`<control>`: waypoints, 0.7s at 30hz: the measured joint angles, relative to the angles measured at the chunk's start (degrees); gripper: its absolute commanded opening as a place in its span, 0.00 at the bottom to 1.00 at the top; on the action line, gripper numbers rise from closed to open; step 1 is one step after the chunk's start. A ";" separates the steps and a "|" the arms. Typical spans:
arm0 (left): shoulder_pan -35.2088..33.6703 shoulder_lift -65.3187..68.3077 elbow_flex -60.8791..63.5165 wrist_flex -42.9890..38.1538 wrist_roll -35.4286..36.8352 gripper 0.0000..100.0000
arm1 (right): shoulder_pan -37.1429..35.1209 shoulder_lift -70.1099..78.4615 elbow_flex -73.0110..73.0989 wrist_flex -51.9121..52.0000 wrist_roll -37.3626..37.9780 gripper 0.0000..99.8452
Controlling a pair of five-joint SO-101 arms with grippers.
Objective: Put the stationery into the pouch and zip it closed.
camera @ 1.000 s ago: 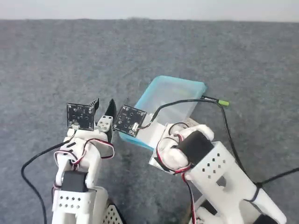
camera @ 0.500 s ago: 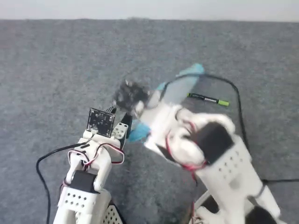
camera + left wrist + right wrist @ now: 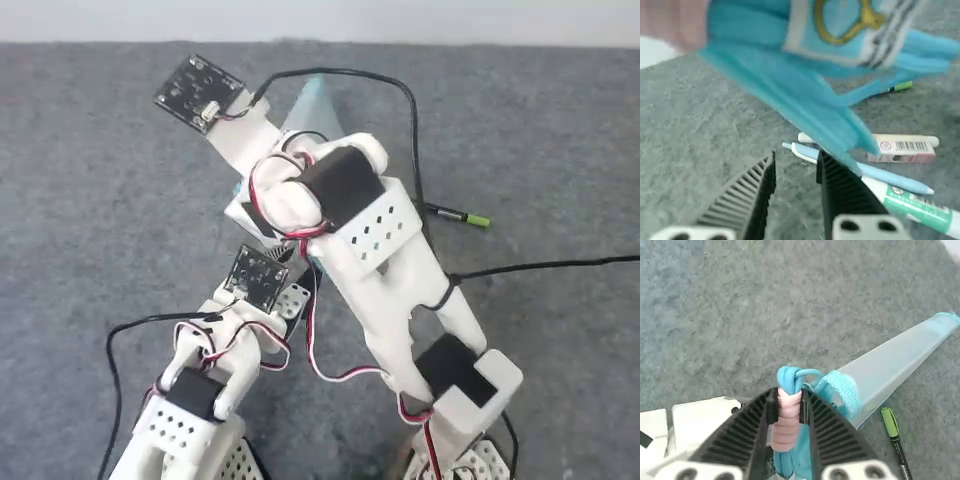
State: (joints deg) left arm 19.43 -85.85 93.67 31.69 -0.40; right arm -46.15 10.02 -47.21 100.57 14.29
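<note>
Above the grey mat [image 3: 715, 300], pouch [image 3: 900, 352] hangs limp from right gripper [image 3: 787, 396], clamped on its pink tab [image 3: 786, 420]; left gripper [image 3: 796, 162] agape over pens [image 3: 895, 181] below; soft, light, floppy, likely best pinched along the firmer zip edge.

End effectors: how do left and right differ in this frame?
The left end effector is open and empty; the right end effector is shut on the pink tab of the pouch. The left sits low over the pens on the table, while the right holds the pouch hanging above them. Both have black ribbed fingers.
</note>
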 measured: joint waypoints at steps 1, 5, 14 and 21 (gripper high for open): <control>0.00 0.00 0.00 0.00 0.00 0.13 | 0.00 0.00 0.70 0.00 -0.18 0.01; -4.04 0.00 0.00 0.00 0.00 0.13 | 0.09 0.00 6.07 0.00 -0.18 0.01; -20.75 0.00 -0.18 0.00 5.63 0.13 | 7.12 0.00 13.45 0.00 0.00 0.01; -22.07 0.00 -1.85 0.00 5.98 0.13 | 6.86 -2.46 31.56 -6.51 2.02 0.01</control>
State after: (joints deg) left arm -2.64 -85.85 91.82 31.69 5.58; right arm -39.30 7.56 -15.65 94.07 16.31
